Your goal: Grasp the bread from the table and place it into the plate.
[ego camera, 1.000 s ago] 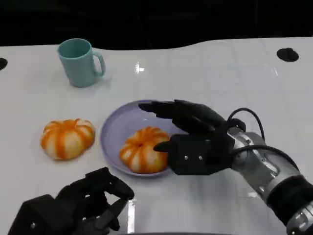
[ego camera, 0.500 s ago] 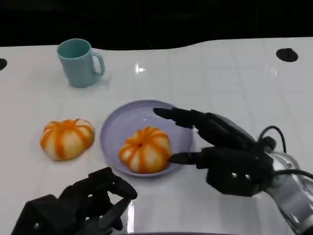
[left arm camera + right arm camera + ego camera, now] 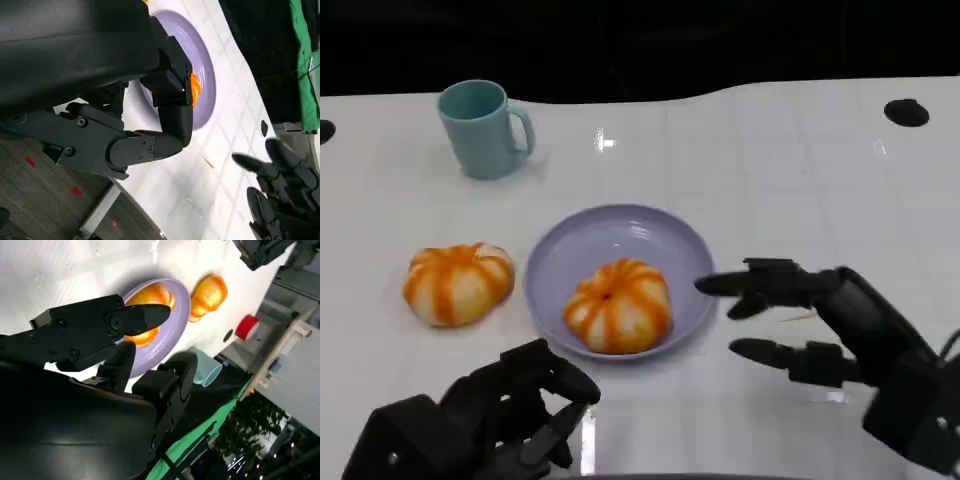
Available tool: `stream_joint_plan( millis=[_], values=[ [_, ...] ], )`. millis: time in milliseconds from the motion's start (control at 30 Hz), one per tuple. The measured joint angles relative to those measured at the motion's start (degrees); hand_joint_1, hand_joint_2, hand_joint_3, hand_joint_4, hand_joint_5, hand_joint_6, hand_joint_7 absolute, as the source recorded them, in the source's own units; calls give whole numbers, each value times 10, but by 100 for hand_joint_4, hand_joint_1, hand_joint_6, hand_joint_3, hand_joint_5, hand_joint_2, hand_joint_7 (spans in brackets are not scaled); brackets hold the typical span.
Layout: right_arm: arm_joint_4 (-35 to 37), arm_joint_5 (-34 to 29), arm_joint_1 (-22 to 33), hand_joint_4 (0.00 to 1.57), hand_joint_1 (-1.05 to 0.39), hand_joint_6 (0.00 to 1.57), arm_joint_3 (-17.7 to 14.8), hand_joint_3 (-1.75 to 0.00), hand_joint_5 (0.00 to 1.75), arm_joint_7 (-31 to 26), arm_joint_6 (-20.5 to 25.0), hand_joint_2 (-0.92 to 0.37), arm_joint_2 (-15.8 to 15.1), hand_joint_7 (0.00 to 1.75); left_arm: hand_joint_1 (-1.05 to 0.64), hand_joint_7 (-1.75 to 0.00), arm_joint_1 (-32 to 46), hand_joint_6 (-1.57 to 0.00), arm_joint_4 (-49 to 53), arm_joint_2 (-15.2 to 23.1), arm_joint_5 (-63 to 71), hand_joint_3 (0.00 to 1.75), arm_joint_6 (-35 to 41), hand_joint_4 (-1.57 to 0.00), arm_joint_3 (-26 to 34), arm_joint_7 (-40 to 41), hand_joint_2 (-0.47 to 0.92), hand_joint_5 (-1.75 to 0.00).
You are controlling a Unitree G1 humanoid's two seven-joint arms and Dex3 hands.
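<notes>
Where the head view looks down on the white bench [image 3: 770, 170], I see one bread [image 3: 618, 305] lying in the purple plate [image 3: 570, 260], toward the plate's near side. A second bread [image 3: 457, 282] sits on the bench just left of the plate, not touching it. A teal mug [image 3: 480, 128] stands upright farther back on the left, well apart from both, with its handle pointing right.

My right robot hand [image 3: 820, 325] hangs over the bench just right of the plate, fingers spread and pointing left toward it, holding nothing and touching neither plate nor bread. In the right wrist view I look past its fingers [image 3: 90, 332] at the plate [image 3: 172, 327] with the bread [image 3: 152, 297] in it, the other bread [image 3: 210, 295] and the mug [image 3: 207, 367] beyond.

My left robot hand [image 3: 480, 420] sits low at the near edge, fingers curled inward around nothing. From the left wrist view I see those curled fingers [image 3: 145, 145] in front of the plate [image 3: 200, 75], a sliver of orange bread [image 3: 194, 89] past them, and the right robot hand [image 3: 280, 185] spread further off.
</notes>
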Motion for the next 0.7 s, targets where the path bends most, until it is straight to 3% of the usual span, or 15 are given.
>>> stream_joint_plan(
  millis=[100, 167, 200, 333, 467, 700],
  values=[
    [-3, 3, 23, 72, -7, 75, -11, -103, 148, 0, -16, -50, -9, 109, -41, -135, 0, -59, 0, 0, 0, 47, 0, -63, 0, 0, 92, -175],
    [-16, 3, 38, 77, -4, 79, -16, -110, 150, 2, -17, -47, -17, 111, -41, -135, 0, -59, 0, 0, 0, 47, 0, -63, 0, 0, 92, -175],
    [-25, 3, 44, 81, -3, 81, -18, -113, 160, 5, -17, -46, -21, 113, -41, -135, 0, -59, 0, 0, 0, 47, 1, -63, 1, 0, 92, -175],
    [-73, 1, 70, 90, -3, 87, -29, -114, 173, 13, -13, -41, -39, 116, -43, -133, 0, -58, -1, 1, -3, 46, 7, -62, 2, 0, 92, -175],
    [-131, -11, 104, 87, -3, 86, -33, -113, 175, 22, 8, -41, -62, 116, -43, -133, 1, -58, -2, 2, -8, 45, 10, -62, 6, -1, 92, -175],
    [-187, -36, 150, 86, 2, 85, -38, -111, 175, 19, 55, -44, -74, 117, -42, -133, 2, -58, -3, 12, -9, 47, 10, -63, 11, -1, 92, -175]
  ],
)
